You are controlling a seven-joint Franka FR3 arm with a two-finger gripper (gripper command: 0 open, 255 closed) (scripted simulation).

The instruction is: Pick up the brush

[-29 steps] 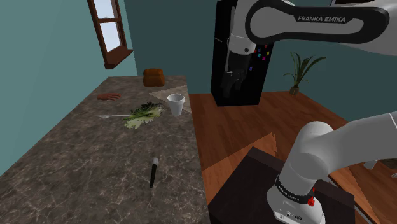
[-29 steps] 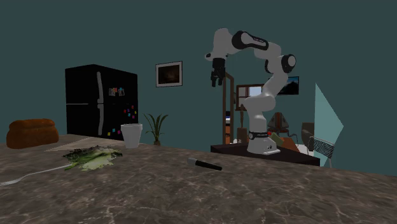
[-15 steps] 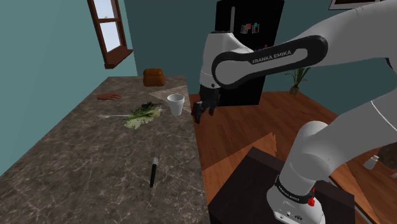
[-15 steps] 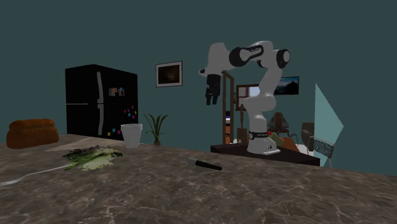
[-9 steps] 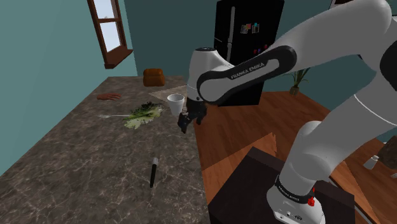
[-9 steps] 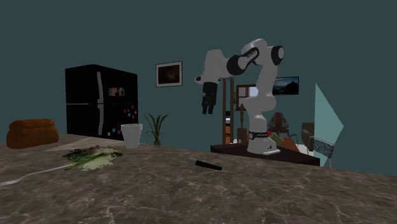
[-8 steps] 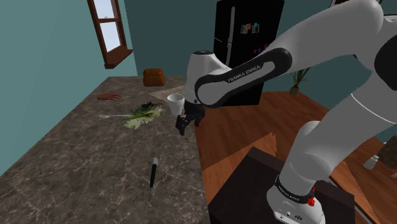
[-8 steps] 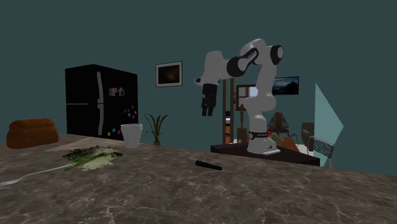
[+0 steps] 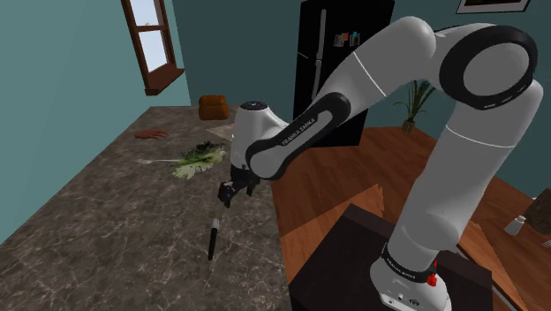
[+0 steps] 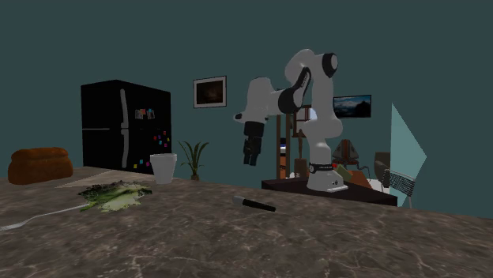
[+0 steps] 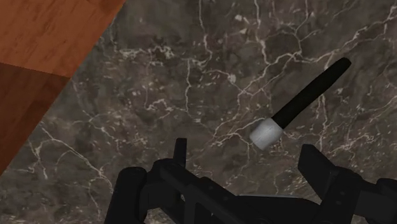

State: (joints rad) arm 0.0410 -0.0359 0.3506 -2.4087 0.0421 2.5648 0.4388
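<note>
A: Where the gripper hangs over the dark veined countertop, how do the black fingers stand?

B: Apart, with nothing clasped. The brush lies flat on the stone just ahead of them, its white head nearer the fingertips and its black handle pointing away. Neither finger touches it.

A: And from the shoulder camera?

B: The gripper hovers above the countertop near its edge by the wooden floor. The brush lies at about six o'clock from it, close but apart.

A: What sits beyond?

B: Leafy greens at about eleven o'clock from the gripper, then a brown loaf at twelve. A black fridge stands farthest, near one o'clock.

A: The other exterior camera?

B: The brush lies below the raised gripper, and a white cup stands at nine o'clock from it.
</note>
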